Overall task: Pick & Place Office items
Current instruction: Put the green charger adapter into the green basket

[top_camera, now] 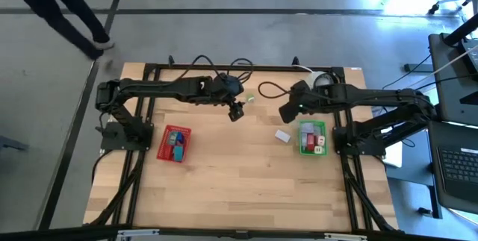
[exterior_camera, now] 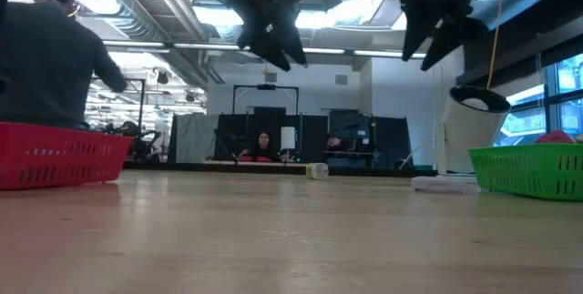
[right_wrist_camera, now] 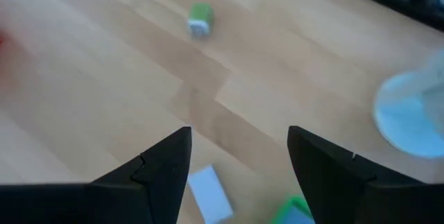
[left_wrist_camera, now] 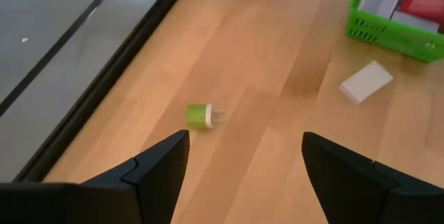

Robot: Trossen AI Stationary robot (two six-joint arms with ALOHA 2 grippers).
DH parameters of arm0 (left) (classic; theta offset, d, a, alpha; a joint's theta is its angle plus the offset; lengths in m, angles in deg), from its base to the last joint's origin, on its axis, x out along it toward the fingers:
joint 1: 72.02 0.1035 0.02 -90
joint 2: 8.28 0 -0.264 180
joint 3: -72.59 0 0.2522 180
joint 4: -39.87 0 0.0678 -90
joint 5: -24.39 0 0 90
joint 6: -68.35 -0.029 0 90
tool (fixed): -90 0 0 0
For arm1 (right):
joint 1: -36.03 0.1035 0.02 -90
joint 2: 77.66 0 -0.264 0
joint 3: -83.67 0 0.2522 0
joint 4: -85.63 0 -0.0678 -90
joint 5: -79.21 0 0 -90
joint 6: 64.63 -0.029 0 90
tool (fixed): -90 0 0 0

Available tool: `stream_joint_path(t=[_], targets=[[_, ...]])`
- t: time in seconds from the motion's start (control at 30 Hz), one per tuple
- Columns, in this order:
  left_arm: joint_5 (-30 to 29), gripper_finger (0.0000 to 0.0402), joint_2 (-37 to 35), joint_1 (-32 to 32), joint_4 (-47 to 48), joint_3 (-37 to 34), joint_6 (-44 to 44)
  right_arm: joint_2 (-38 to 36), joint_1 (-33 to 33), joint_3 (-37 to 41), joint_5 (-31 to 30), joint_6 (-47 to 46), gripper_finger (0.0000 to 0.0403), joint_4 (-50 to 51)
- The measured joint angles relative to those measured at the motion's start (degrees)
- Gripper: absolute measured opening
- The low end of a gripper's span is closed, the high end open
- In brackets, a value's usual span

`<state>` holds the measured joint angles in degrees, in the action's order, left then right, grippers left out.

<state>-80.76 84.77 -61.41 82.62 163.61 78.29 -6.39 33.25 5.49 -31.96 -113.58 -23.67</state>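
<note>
A tiny green piece with a white end (top_camera: 251,99) lies on its side on the bare wood near the table's far edge; it also shows as the green piece (left_wrist_camera: 201,115) (right_wrist_camera: 200,18) (exterior_camera: 316,171). A flat pale block (top_camera: 282,136) (left_wrist_camera: 365,82) (right_wrist_camera: 209,193) lies on the table just left of the green tray. My left gripper (top_camera: 237,112) (left_wrist_camera: 243,161) hangs open in the air just near and left of the green piece. My right gripper (top_camera: 286,113) (right_wrist_camera: 239,154) hangs open to the piece's right, above the pale block. More small pieces lie in both trays.
The red tray (top_camera: 174,143) (exterior_camera: 59,153) sits left of centre and the green tray (top_camera: 312,137) (exterior_camera: 533,167) right of centre. A white lamp stands at the far edge, beside black cables (top_camera: 272,89). Bare wood fills the near half. A person walks beyond the table's far left corner.
</note>
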Motion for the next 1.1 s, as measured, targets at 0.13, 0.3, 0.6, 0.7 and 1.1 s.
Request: stream_joint_path(t=[0.13, 0.3, 0.6, 0.7, 1.1], targets=[[-0.09, 0.0271, -0.42, 0.00, 2.95, 0.04, -0.89, 2.17, -1.56, 0.00, -0.28, 1.65, 0.0243, -4.81], [-0.10, 0.0271, -0.51, 0.00, 12.97, 0.01, -2.59, 7.10, -4.96, 0.00, 0.42, 2.66, 0.0243, -11.89], [-0.21, 0.0271, -2.61, 0.00, 32.18, 0.00, 0.54, 20.25, -10.42, 0.00, 11.54, 6.37, 0.0249, -31.17], [-0.42, 0.0271, -3.79, 0.00, 38.59, 0.00, 1.38, 24.56, -11.79, 0.02, 15.05, 6.00, 0.0265, -37.85], [-6.26, 0.0271, -9.39, 0.00, 44.11, 0.00, 0.30, 35.26, -14.91, 0.02, 9.93, 11.91, 0.0303, -47.28]])
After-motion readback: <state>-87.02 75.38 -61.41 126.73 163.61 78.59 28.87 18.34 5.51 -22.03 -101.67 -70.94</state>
